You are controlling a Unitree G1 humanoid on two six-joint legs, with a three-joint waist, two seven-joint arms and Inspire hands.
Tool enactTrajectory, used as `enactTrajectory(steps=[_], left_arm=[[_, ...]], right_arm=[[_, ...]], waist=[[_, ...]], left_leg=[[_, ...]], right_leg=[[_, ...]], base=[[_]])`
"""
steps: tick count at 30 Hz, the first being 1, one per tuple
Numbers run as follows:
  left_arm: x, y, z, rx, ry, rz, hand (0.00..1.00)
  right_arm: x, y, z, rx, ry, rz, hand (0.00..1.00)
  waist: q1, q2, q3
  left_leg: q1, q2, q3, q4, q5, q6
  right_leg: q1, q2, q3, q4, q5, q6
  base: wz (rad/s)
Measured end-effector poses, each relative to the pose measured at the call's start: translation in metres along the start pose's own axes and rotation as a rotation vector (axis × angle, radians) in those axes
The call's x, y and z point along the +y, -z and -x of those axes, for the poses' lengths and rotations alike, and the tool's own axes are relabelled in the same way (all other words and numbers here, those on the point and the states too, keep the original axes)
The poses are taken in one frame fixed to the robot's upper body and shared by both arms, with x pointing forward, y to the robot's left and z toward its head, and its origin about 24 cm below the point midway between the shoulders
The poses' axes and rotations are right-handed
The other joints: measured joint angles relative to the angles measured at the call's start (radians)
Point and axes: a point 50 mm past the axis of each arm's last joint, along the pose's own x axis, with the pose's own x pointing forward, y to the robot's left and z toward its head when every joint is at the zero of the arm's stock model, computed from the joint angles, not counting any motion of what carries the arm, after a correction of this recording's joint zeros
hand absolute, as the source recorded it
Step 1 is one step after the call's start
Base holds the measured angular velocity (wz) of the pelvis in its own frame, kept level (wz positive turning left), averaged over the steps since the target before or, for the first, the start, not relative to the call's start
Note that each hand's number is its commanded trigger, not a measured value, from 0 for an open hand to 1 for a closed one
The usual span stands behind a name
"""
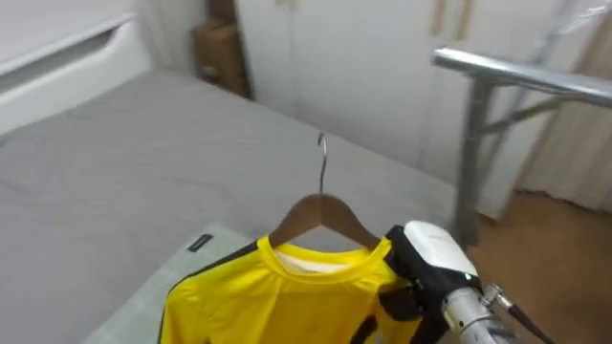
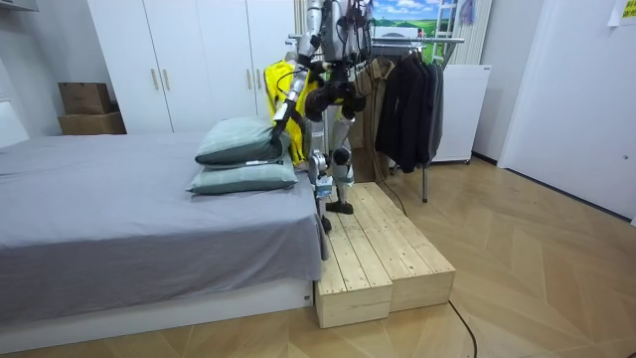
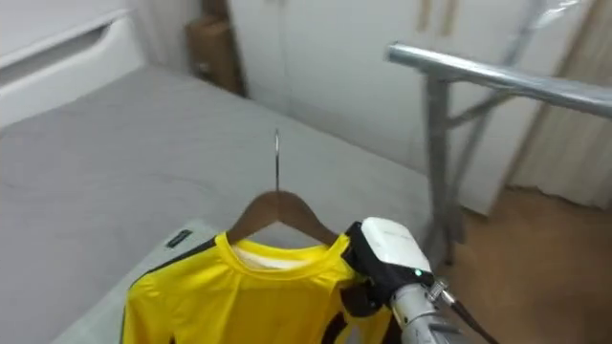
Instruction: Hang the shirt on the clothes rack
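A yellow shirt [image 1: 287, 301] with black trim hangs on a wooden hanger [image 1: 323, 212] whose metal hook [image 1: 323, 162] points up. My right hand [image 1: 430, 263] is shut on the hanger's right shoulder, through the shirt, at the lower right of the eye views. The clothes rack's metal rail [image 1: 521, 75] ends to the upper right, above and beyond the hook, apart from it. In the room view I stand on a wooden platform [image 2: 383, 254] between bed and rack, with the yellow shirt [image 2: 281, 85] held up at chest height. My left arm [image 2: 288, 107] shows beside it.
The grey bed [image 1: 124, 162] spreads to the left, with a grey-green pillow [image 1: 158, 282] under the shirt. White wardrobe doors [image 1: 363, 67] stand ahead, cardboard boxes [image 1: 222, 53] beside them. Dark clothes [image 2: 407, 99] hang on the rack. The rack's upright post [image 1: 470, 162] is close on the right.
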Motion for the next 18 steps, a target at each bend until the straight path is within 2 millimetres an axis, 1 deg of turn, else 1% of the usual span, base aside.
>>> enactTrajectory(steps=[1, 2, 3, 4, 5, 6, 7, 8, 9, 10, 11, 12, 13, 14, 15, 16, 17, 18], left_arm=[[0.006, 0.003, -0.002, 0.007, -0.015, 0.002, 0.00], [0.006, 0.005, -0.002, 0.013, -0.015, 0.001, 0.00], [0.004, 0.009, -0.002, 0.031, -0.008, -0.004, 0.00], [0.003, 0.013, -0.002, 0.048, -0.001, -0.010, 0.00], [0.002, 0.015, -0.002, 0.055, 0.001, -0.012, 0.00], [0.001, 0.018, -0.002, 0.067, 0.005, -0.015, 0.00], [0.002, 0.021, -0.003, 0.082, 0.003, -0.017, 0.00], [0.000, 0.023, -0.003, 0.089, 0.006, -0.019, 0.00], [-0.003, 0.030, -0.002, 0.112, 0.018, -0.015, 0.00], [-0.004, 0.034, -0.002, 0.125, 0.022, -0.007, 0.00], [-0.002, 0.041, -0.003, 0.143, 0.019, -0.004, 0.00], [0.002, 0.046, -0.004, 0.161, 0.013, 0.003, 0.00], [0.002, 0.047, -0.004, 0.176, 0.020, 0.029, 0.00], [0.002, 0.048, -0.004, 0.184, 0.022, 0.040, 0.00], [0.002, 0.050, -0.004, 0.198, 0.022, 0.059, 0.00], [0.004, 0.053, -0.004, 0.209, 0.020, 0.069, 0.00], [0.004, 0.054, -0.004, 0.212, 0.019, 0.072, 0.00], [0.004, 0.054, -0.004, 0.214, 0.020, 0.078, 0.00]], right_arm=[[-0.006, 0.008, 0.001, 0.042, 0.030, -0.014, 1.00], [-0.008, 0.012, 0.002, 0.065, 0.039, -0.014, 1.00], [-0.011, 0.018, 0.003, 0.099, 0.053, -0.009, 1.00], [-0.013, 0.021, 0.005, 0.113, 0.058, 0.009, 1.00], [-0.013, 0.022, 0.005, 0.116, 0.058, 0.008, 1.00], [-0.012, 0.021, 0.005, 0.113, 0.057, 0.010, 1.00], [-0.009, 0.018, 0.004, 0.105, 0.056, 0.022, 1.00], [-0.009, 0.017, 0.004, 0.101, 0.056, 0.029, 1.00], [-0.006, 0.018, 0.007, 0.101, 0.051, 0.057, 1.00], [-0.005, 0.019, 0.009, 0.102, 0.050, 0.064, 1.00], [-0.004, 0.018, 0.009, 0.101, 0.054, 0.062, 1.00], [-0.003, 0.015, 0.008, 0.089, 0.068, 0.056, 1.00], [-0.004, 0.014, 0.007, 0.081, 0.072, 0.053, 1.00], [-0.004, 0.014, 0.007, 0.081, 0.069, 0.049, 1.00], [-0.004, 0.015, 0.007, 0.082, 0.065, 0.043, 1.00], [-0.003, 0.016, 0.007, 0.094, 0.059, 0.030, 1.00], [-0.003, 0.016, 0.007, 0.098, 0.055, 0.025, 1.00], [-0.003, 0.016, 0.006, 0.102, 0.048, 0.022, 1.00]], waist=[[-0.025, -0.020, 0.0114], [-0.032, -0.021, 0.0122], [-0.039, -0.020, 0.0116], [-0.041, -0.018, 0.0108], [-0.040, -0.014, 0.0098], [-0.029, -0.004, 0.0040], [0.004, -0.005, -0.0012], [0.027, -0.005, -0.0009], [0.034, 0.005, -0.0019], [0.034, 0.005, -0.0075], [0.037, -0.008, -0.0129], [0.038, -0.027, -0.0134], [0.036, -0.021, -0.0128], [0.034, -0.017, -0.0147], [0.031, -0.009, -0.0142], [0.029, -0.009, -0.0142], [0.029, -0.010, -0.0147], [0.028, -0.010, -0.0148]], left_leg=[[-0.002, 0.005, -0.012, -0.009, -0.014, 0.013], [-0.006, 0.009, -0.010, -0.012, -0.021, 0.013], [-0.016, 0.018, 0.014, -0.013, -0.033, 0.015], [-0.020, 0.027, 0.055, -0.013, -0.047, 0.014], [-0.020, 0.036, 0.081, -0.014, -0.056, 0.013], [-0.020, 0.059, 0.150, -0.018, -0.085, -0.005], [-0.018, 0.091, 0.229, -0.024, -0.091, -0.012], [-0.012, 0.097, 0.265, -0.023, -0.095, -0.013], [0.003, 0.104, 0.302, -0.008, -0.115, -0.014], [0.015, 0.103, 0.315, 0.002, -0.126, -0.014], [0.028, 0.094, 0.331, 0.046, -0.152, -0.020], [0.022, 0.082, 0.333, 0.090, -0.176, -0.033], [0.016, 0.089, 0.323, 0.111, -0.184, -0.038], [0.013, 0.092, 0.301, 0.111, -0.183, -0.039], [0.012, 0.101, 0.263, 0.109, -0.182, -0.039], [0.012, 0.109, 0.249, 0.107, -0.178, -0.043], [0.012, 0.112, 0.249, 0.105, -0.174, -0.043], [0.014, 0.116, 0.250, 0.093, -0.169, -0.050]], right_leg=[[-0.016, 0.015, 0.011, 0.003, 0.016, -0.004], [-0.023, 0.019, 0.016, -0.004, 0.023, 0.001], [-0.033, 0.022, 0.027, -0.031, 0.043, 0.007], [-0.037, 0.027, 0.033, -0.061, 0.064, 0.018], [-0.038, 0.026, 0.029, -0.077, 0.075, 0.035], [-0.055, 0.019, -0.020, -0.118, 0.102, 0.074], [-0.092, -0.024, -0.172, -0.118, 0.116, 0.067], [-0.128, -0.057, -0.313, -0.061, 0.082, 0.032], [-0.153, -0.141, -0.523, 0.096, 0.006, 0.014], [-0.148, -0.193, -0.585, 0.165, -0.025, 0.029], [-0.131, -0.270, -0.645, 0.214, -0.085, 0.075], [-0.111, -0.282, -0.652, 0.183, -0.125, 0.085], [-0.098, -0.266, -0.642, 0.149, -0.125, 0.066], [-0.086, -0.258, -0.632, 0.128, -0.116, 0.055], [-0.072, -0.238, -0.619, 0.096, -0.095, 0.045], [-0.063, -0.225, -0.610, 0.071, -0.075, 0.038], [-0.063, -0.215, -0.605, 0.061, -0.067, 0.036], [-0.064, -0.203, -0.595, 0.041, -0.054, 0.034]], base=[[-0.32], [-0.37], [-0.51], [-0.56], [-0.74], [-1.07], [-1.28], [-1.26], [-0.76], [-0.60], [-0.46], [-0.60], [-0.49], [-0.48], [-0.44], [-0.42], [-0.34], [-0.27]])
